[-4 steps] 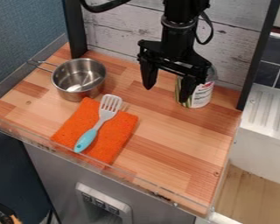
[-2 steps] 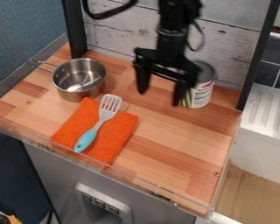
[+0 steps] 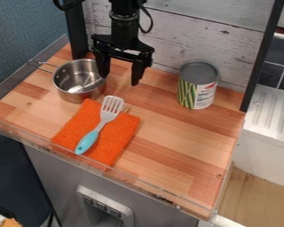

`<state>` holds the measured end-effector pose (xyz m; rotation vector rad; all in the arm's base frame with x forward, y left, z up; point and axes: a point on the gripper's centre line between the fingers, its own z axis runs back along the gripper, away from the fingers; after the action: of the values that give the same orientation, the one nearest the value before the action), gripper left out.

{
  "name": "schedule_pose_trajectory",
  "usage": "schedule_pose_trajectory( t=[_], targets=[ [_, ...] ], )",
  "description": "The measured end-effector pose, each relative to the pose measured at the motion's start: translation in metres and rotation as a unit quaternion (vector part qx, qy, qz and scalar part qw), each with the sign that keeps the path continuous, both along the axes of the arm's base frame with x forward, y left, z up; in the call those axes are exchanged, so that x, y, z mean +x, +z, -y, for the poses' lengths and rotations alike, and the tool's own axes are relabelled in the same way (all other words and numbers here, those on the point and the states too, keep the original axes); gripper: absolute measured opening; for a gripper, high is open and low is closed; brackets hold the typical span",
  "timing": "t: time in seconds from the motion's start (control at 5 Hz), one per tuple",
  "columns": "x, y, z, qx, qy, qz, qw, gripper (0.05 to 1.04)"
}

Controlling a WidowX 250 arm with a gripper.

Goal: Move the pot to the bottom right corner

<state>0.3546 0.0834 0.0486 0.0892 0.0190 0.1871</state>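
Observation:
The gripper [image 3: 119,80] hangs over the back left part of the wooden counter, its two fingers spread open with nothing between them. Its left finger overlaps the right rim of the pot in the view; whether they touch, I cannot tell. The steel pot [image 3: 76,91] stands upright at the back left, its wire handle [image 3: 41,65] toward the left edge. Part of the pot's right rim is hidden behind that finger.
An orange cloth [image 3: 122,133] lies front of the pot, with a blue-handled spatula [image 3: 88,141] across it. A can [image 3: 198,85] stands at the back right. A low clear guard [image 3: 132,179] runs along the counter's front edge.
The gripper has moved left from in front of the can to beside the pot, its fingers still open. Pot, cloth, spatula and can have kept their places.

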Motion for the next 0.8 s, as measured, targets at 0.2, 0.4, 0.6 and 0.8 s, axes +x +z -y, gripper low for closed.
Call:
schedule_pose_trajectory(
  t=[0.2, 0.4, 0.6, 0.8],
  targets=[
    [-0.001, -0.011, -0.024, 0.007, 0.031, -0.009, 0.9994, 1.001],
    [-0.001, -0.025, -0.027, 0.007, 0.033, -0.023, 0.9992, 0.959],
    [-0.002, -0.035, -0.028, 0.006, 0.031, -0.036, 0.9989, 0.806],
    [0.000, -0.036, -0.029, 0.008, 0.030, -0.029, 0.9991, 0.499]
  ],
)
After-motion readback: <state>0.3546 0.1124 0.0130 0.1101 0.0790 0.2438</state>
